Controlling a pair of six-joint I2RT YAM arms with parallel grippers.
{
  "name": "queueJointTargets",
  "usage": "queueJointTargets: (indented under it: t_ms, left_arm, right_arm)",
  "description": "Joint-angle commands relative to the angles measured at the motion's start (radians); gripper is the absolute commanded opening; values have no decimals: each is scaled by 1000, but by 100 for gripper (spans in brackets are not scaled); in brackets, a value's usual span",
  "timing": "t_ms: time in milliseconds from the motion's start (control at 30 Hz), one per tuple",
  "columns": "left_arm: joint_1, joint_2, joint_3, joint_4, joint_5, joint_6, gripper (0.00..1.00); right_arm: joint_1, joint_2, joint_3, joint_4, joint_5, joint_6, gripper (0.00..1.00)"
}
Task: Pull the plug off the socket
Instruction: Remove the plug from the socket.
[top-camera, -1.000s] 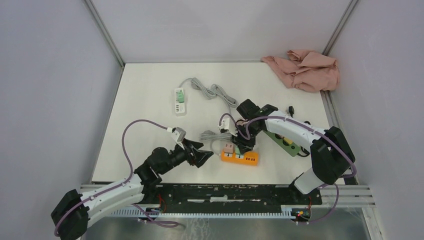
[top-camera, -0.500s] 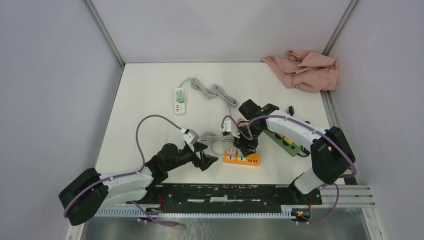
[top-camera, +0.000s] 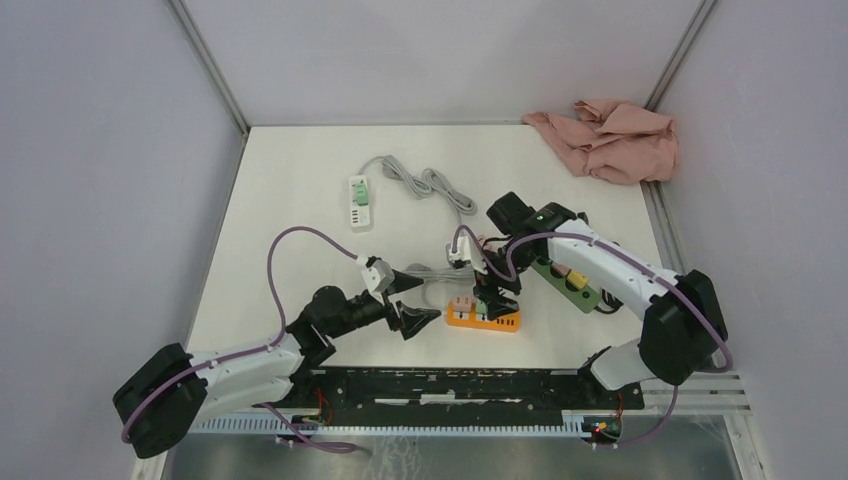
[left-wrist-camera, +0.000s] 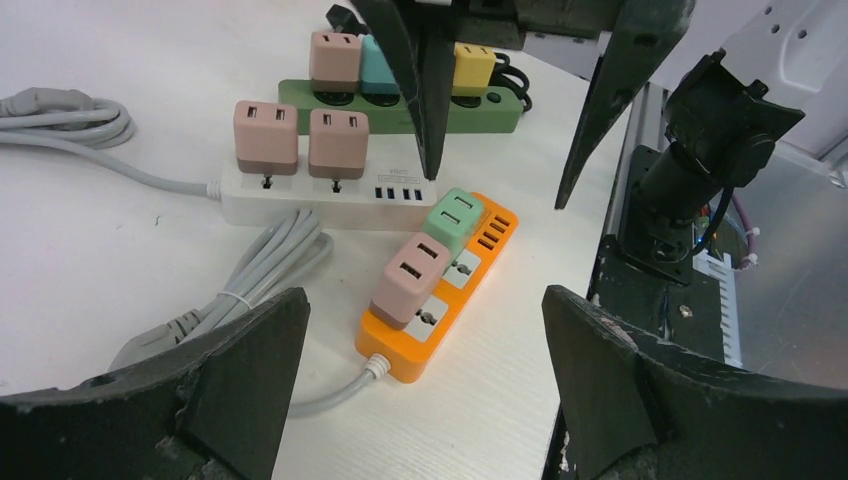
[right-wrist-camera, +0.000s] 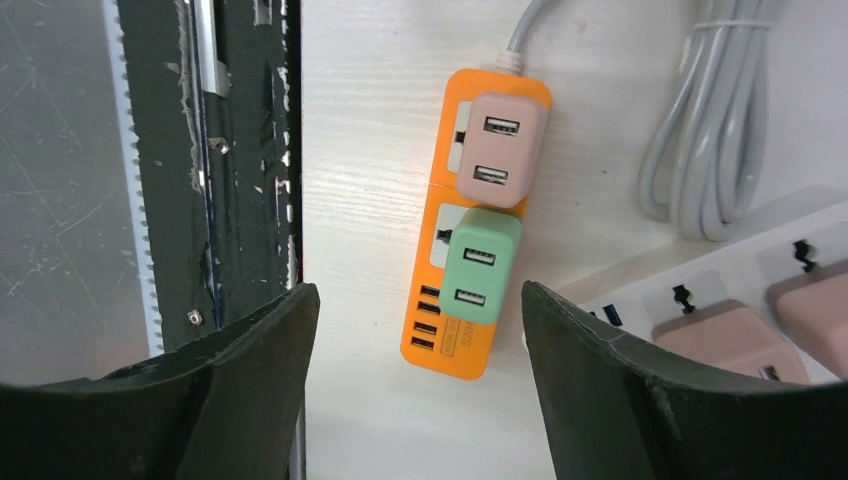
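Note:
An orange power strip (top-camera: 484, 320) (left-wrist-camera: 478, 265) (right-wrist-camera: 445, 215) lies near the table's front edge. A pink plug (left-wrist-camera: 410, 280) (right-wrist-camera: 500, 150) and a green plug (left-wrist-camera: 453, 220) (right-wrist-camera: 478, 270) sit in its sockets. My left gripper (top-camera: 417, 301) (left-wrist-camera: 422, 300) is open, low over the table, facing the strip's cable end from the left. My right gripper (top-camera: 497, 299) (right-wrist-camera: 417, 300) hangs open above the strip's USB end, with the green plug just ahead of its fingers. Neither gripper holds anything.
A white strip (left-wrist-camera: 320, 195) with two pink plugs lies just behind the orange one, a bundled grey cable (left-wrist-camera: 270, 255) beside it. A green strip (top-camera: 566, 281) with several plugs lies to the right. Farther back are a small white strip (top-camera: 359, 200) and a pink cloth (top-camera: 610, 138).
My right gripper has gone from shut to open above the orange strip. My left arm has reached right toward the strip and its jaws have opened a little wider.

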Motion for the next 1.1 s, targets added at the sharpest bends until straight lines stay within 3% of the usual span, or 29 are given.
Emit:
queueJointTargets:
  t_ms: [0,133,267,533,700,1067]
  left_arm:
    - [5,28,41,93,57,30,94]
    - [5,106,79,121,76,-33,95]
    - [-3,169,113,126,94,-30,93]
    - [-175,178,174,-48,-111,182,88]
    - [-239,174,185,-112,-225,233,87]
    - [-243,250,154,-18,-198,357,84]
  right_arm:
    - [-50,-105,59,-73,-135,-69,81]
    - [-125,-161,70,-149,-294,-147,84]
    - [-170,-191,33,-149,-377,-194,99]
    - [-173,-177,-33,-95,-328,-265,100]
    - [-173,-198,-63,-88,-299,-322,100]
    - [-145,-193,-113,46,-190,-239,93]
